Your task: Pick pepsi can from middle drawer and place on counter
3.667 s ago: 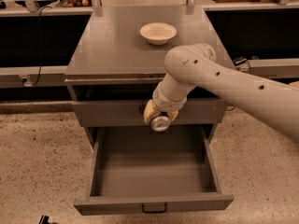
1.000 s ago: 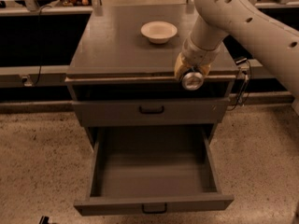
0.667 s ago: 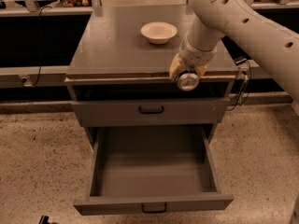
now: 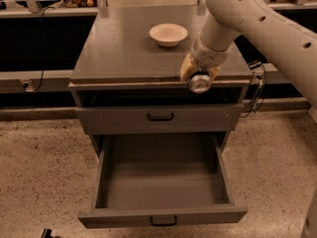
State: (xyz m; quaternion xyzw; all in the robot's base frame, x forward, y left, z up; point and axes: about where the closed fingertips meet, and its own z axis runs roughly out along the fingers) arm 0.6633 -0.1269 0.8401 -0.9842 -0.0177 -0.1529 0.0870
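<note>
My gripper (image 4: 198, 77) hangs over the front right edge of the counter (image 4: 126, 46), at the end of the pale arm that comes in from the upper right. It is shut on the pepsi can (image 4: 199, 82); only the can's round silver end shows, facing the camera, and the blue side is hidden by the yellowish fingers (image 4: 188, 66). The can is level with the counter's front lip. The middle drawer (image 4: 163, 215), the lowest tier, is pulled wide open below and holds nothing.
A white bowl (image 4: 168, 33) stands on the counter behind the gripper. A shut shallower drawer front with a dark handle (image 4: 160, 116) sits under the counter. Dark shelving runs on both sides, with a cable (image 4: 257, 90) at the right. The floor is speckled.
My gripper has risen with the can from in front of the shut drawer to counter height, then shifted slightly left along the counter's front edge. The drawer stays open.
</note>
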